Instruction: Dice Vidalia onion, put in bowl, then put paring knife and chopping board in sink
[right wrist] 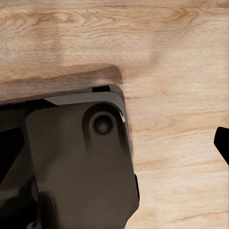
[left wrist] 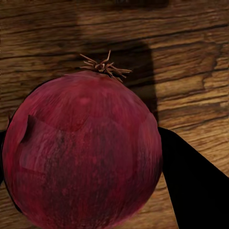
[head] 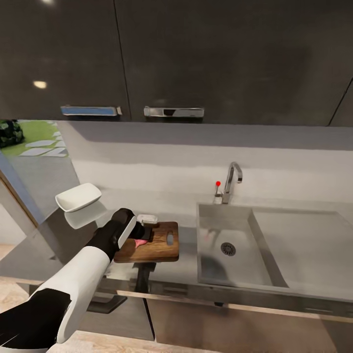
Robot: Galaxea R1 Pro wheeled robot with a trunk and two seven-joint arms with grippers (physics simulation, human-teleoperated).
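Note:
The Vidalia onion (left wrist: 83,152), dark red with a dry root tuft, sits between the dark fingers (left wrist: 193,191) of my left gripper (head: 142,239), which is shut on it. It is over the left part of the brown chopping board (head: 159,245); whether it touches the wood I cannot tell. In the head view the onion (head: 141,242) peeks out pink under the wrist. The white bowl (head: 78,197) stands on the countertop (head: 186,223) to the left of the board. The sink (head: 215,230) lies to the right. The paring knife I cannot make out.
A small pale object (head: 147,218) lies at the board's far edge. The chrome tap (head: 233,180) with a red knob stands behind the basin, and dark wall cabinets (head: 196,59) hang above. The right wrist view looks down on wooden floor (right wrist: 176,52), the robot's dark base (right wrist: 71,162) and two dark fingertips (right wrist: 222,142).

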